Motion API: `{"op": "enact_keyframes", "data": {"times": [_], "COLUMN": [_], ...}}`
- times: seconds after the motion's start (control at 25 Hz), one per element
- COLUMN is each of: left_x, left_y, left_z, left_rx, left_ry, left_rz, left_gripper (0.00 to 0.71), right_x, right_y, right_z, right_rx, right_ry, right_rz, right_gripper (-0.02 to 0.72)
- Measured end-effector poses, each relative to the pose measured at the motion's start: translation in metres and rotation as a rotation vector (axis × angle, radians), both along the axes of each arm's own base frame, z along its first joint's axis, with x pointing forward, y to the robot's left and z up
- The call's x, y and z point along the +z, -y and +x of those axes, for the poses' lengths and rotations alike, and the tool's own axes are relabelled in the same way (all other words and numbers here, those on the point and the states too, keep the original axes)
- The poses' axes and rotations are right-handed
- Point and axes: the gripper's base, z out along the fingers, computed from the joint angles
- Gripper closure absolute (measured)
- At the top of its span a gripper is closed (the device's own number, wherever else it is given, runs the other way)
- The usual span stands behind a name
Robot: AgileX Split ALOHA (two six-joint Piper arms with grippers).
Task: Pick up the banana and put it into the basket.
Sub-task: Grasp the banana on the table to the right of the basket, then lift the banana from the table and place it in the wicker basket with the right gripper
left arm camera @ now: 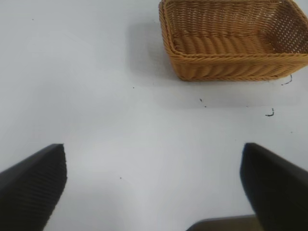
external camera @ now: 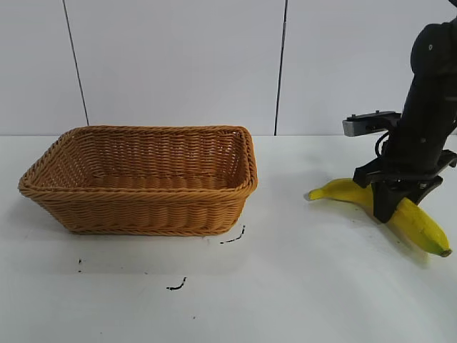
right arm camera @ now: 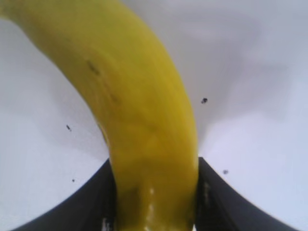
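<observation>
The yellow banana lies on the white table at the right, its stem end pointing toward the basket. My right gripper reaches down over its middle. In the right wrist view the banana fills the gap and both black fingers press against its sides, so the gripper is shut on it. The banana still rests on the table. The tan wicker basket stands empty at the left. My left gripper hangs open over bare table, well short of the basket.
A few small black marks dot the table in front of the basket. White table surface stretches between the basket and the banana. A panelled white wall stands behind.
</observation>
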Motion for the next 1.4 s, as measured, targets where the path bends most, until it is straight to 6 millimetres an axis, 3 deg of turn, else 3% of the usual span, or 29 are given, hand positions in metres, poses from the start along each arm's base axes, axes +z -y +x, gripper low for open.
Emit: {"op": "enact_keyframes", "data": {"times": [0.32,0.48,0.6,0.72,1.12,1.24,1.4], "left_x": [0.0,0.0,0.0,0.0,0.0,0.0,0.0], "left_y": [0.0,0.0,0.0,0.0,0.0,0.0,0.0], "left_z": [0.0,0.0,0.0,0.0,0.0,0.0,0.0], "left_rx": [0.0,0.0,0.0,0.0,0.0,0.0,0.0], "left_ry": [0.0,0.0,0.0,0.0,0.0,0.0,0.0], "left_rz": [0.0,0.0,0.0,0.0,0.0,0.0,0.0], "left_gripper": [0.015,0.015,0.015,0.015,0.015,0.015,0.015], "right_x": [0.087,0.117,0.127,0.133,0.166,0.163,0.144], "right_y": [-0.004,-0.011,-0.025,-0.05,-0.166,-0.199,-0.24], "right_z": [0.036,0.045,0.046,0.044,0.022,0.014,0.006], "right_rx": [-0.016,-0.007,0.054,0.156,0.476,0.577,0.698], "right_ry": [0.097,0.197,0.23,0.254,0.398,0.432,0.452], "right_rz": [0.033,0.035,-0.009,-0.038,-0.001,0.009,0.017], "right_gripper": [0.392,0.392,0.392,0.392,0.392,0.392,0.392]}}
